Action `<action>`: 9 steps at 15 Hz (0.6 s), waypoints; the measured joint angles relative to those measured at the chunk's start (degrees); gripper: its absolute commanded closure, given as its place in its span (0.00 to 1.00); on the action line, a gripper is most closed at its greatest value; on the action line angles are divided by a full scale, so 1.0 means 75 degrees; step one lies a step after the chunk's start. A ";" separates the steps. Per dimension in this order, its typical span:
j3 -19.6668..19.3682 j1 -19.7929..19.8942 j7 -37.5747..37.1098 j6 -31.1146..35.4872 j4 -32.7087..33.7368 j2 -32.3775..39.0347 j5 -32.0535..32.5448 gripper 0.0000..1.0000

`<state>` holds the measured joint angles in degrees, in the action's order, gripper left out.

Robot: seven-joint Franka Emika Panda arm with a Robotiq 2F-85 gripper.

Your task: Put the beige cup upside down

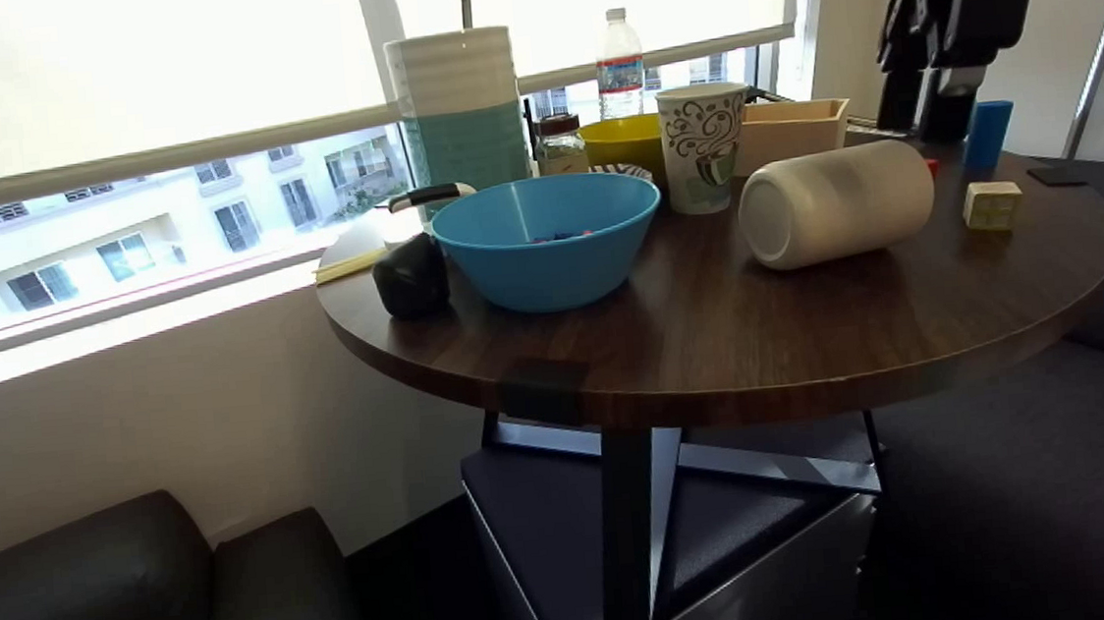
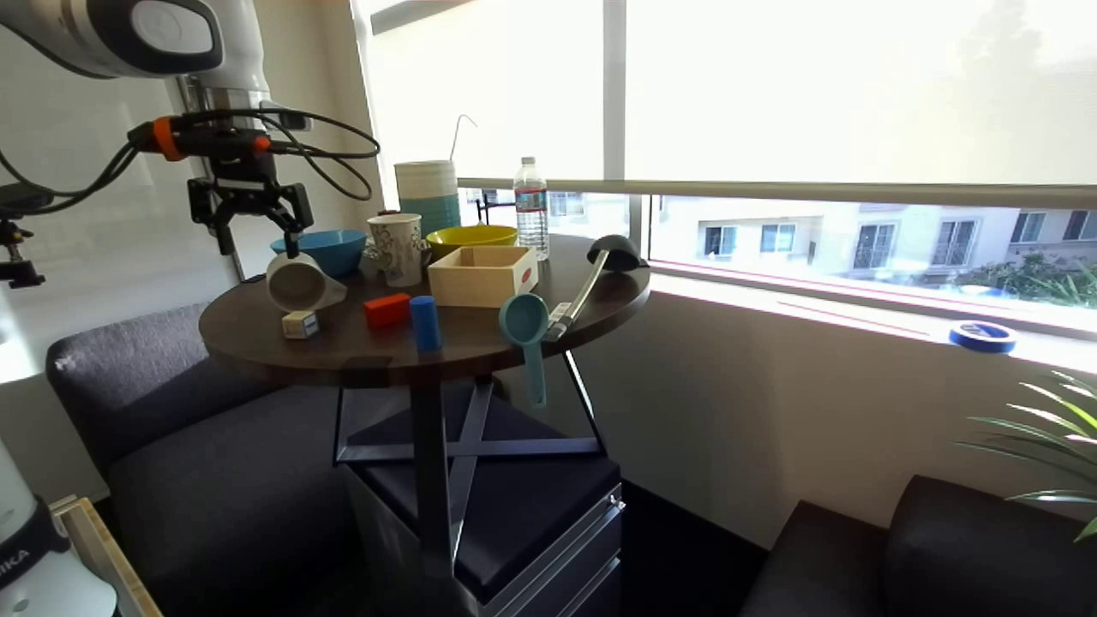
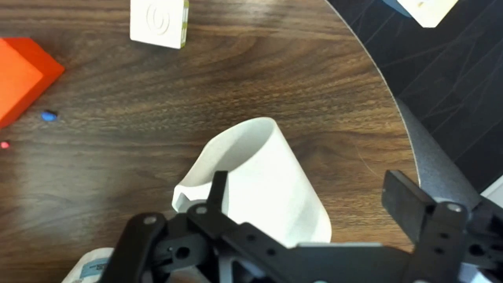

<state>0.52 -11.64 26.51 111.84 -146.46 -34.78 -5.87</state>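
Observation:
The beige cup [image 1: 839, 204] lies on its side on the round wooden table [image 1: 712, 337]. In an exterior view [image 2: 294, 281] its mouth is seen, with a projecting part at its right. In the wrist view the cup [image 3: 271, 188] lies with its mouth toward the upper left; the gripper hides part of its lower side. My gripper [image 3: 308, 179] is open and empty above the table. One finger overlaps the cup in that view and the other is over bare wood to its right. In an exterior view the gripper [image 2: 259, 244] hangs just above the cup.
A small cube [image 2: 300, 325], red block [image 2: 386, 309] and blue cylinder [image 2: 425, 323] stand near the cup. A patterned cup [image 1: 705, 145], blue bowl [image 1: 547, 251], yellow bowl [image 2: 471, 240], wooden box [image 2: 476, 278] and water bottle [image 2: 531, 206] are farther off. The table edge curves close by.

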 measured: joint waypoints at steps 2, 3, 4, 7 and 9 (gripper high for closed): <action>-0.0001 -0.0144 0.0559 0.0264 -0.0024 0.0021 0.0134 0.00; -0.0004 -0.0208 0.0825 0.0492 -0.0050 0.0045 0.0215 0.00; -0.0006 -0.0259 0.1067 0.0801 -0.0067 0.0080 0.0262 0.00; -0.0012 -0.0294 0.1374 0.1156 -0.0068 0.0154 0.0288 0.00; -0.0028 -0.0295 0.1391 0.1159 -0.0068 0.0161 0.0285 0.00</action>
<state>0.31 -13.85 36.94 120.54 -146.97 -33.57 -3.73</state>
